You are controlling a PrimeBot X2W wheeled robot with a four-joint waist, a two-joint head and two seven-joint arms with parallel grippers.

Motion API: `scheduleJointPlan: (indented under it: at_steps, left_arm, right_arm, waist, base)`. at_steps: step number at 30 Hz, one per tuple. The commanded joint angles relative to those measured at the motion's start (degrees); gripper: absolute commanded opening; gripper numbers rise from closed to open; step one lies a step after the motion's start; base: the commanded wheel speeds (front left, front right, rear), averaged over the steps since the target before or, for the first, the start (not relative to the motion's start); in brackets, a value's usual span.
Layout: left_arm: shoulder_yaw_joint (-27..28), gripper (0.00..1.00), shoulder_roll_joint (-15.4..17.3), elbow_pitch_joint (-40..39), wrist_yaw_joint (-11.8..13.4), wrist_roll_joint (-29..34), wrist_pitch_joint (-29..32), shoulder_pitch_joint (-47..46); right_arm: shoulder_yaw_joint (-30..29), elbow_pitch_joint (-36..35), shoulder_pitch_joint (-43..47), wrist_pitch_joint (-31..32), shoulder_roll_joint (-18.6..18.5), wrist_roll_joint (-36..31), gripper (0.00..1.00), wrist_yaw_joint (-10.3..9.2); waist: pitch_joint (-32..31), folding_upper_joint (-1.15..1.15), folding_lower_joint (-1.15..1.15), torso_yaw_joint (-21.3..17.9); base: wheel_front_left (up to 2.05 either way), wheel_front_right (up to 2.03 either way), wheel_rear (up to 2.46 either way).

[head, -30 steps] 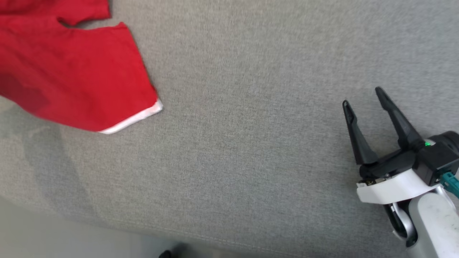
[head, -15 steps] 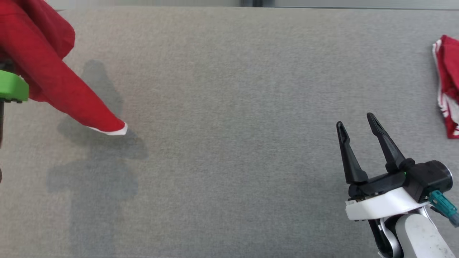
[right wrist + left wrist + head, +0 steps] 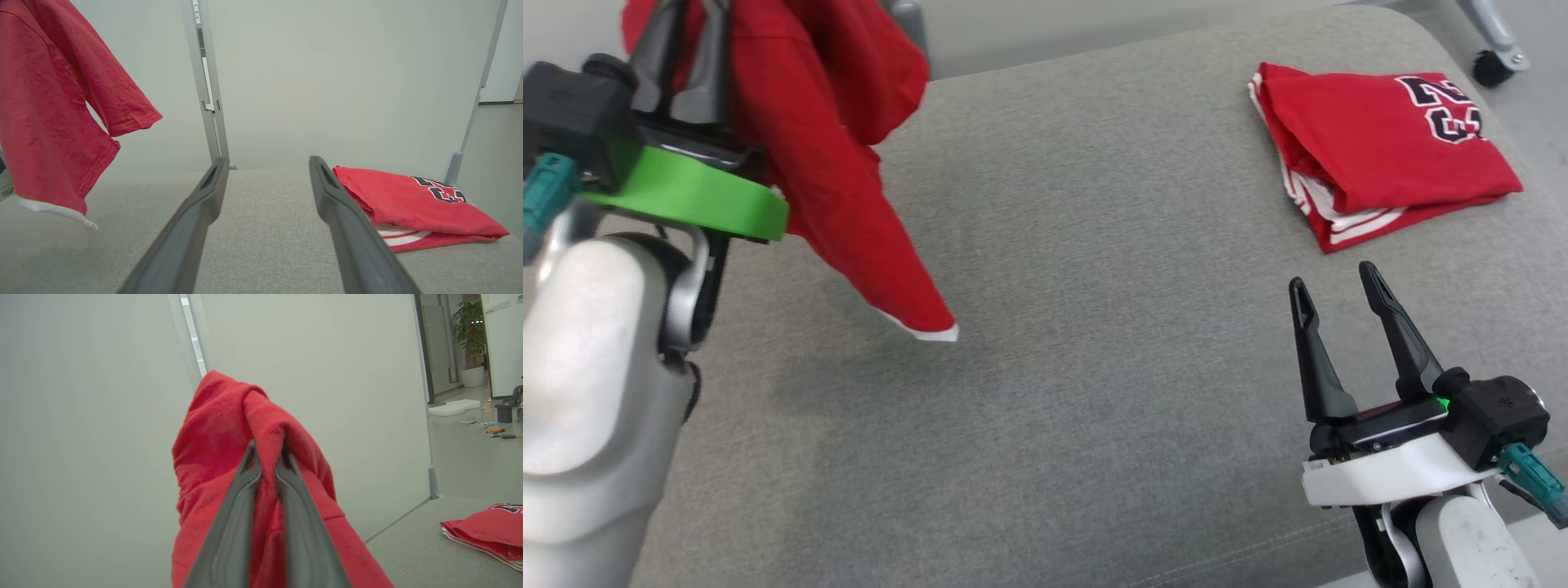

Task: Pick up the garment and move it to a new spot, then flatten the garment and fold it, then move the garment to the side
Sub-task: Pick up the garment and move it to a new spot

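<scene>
1. Far left: the left gripper point(image 3: 686, 37), mounted above a bright green wrist ring point(image 3: 694, 196), has its two dark fingers pinched nearly together on a bunched fold of the red T-shirt point(image 3: 849, 204), holding it up in the air.
2. The shirt drapes down and to the right from that pinch. A short sleeve hangs loose, and the white-edged lower corner point(image 3: 931, 332) dangles right at the grey upholstered surface point(image 3: 1094, 392). Whether it touches cannot be told.
3. Centre: grey fabric stretches between the hanging shirt and the right arm.
4. Lower right: the right gripper point(image 3: 1330, 275) hovers well above the surface, its fingers spread wide and holding nothing.
5. Upper right: a folded red jersey point(image 3: 1372, 139), with white striped trim and a dark number on top, lies flat near the surface's far corner, well apart from the held shirt. A caster wheel point(image 3: 1490, 69) stands on the floor beyond it.
</scene>
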Motion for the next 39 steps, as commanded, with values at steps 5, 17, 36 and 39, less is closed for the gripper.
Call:
scheduleJointPlan:
  at_steps: [5,17,36,39]
  left_arm:
    - [-4.6,0.00,-4.4,4.3,-0.5,3.4,-5.8,-1.1]
    - [-13.9,0.00,-11.3,10.6,-1.6,13.3,-8.8,11.0]
    - [-14.0,1.00,-11.0,7.2,-5.5,13.8,-8.8,31.7]
    - [-11.1,1.00,-10.6,2.8,-4.5,12.9,-8.8,34.7]
  right_arm:
    - [-0.7,-0.4,0.2,0.0,1.0,-0.3,1.00,-0.05]
    - [-1.0,-0.3,-1.3,0.0,2.0,-0.9,1.00,-0.05]
    - [-2.7,-0.4,1.2,0.0,0.6,-0.9,1.00,-0.05]
    - [-2.8,-0.5,2.1,0.0,0.1,-0.9,1.00,-0.05]
  waist:
    - [1.3,0.00,0.00,-4.9]
    - [4.9,0.00,0.00,-1.1]
    - [1.8,0.00,0.00,6.2]
    - [0.3,0.00,0.00,7.4]
  base:
    - [0.00,0.00,0.00]
    - [0.00,0.00,0.00]
    - [0.00,0.00,0.00]
    - [0.00,0.00,0.00]
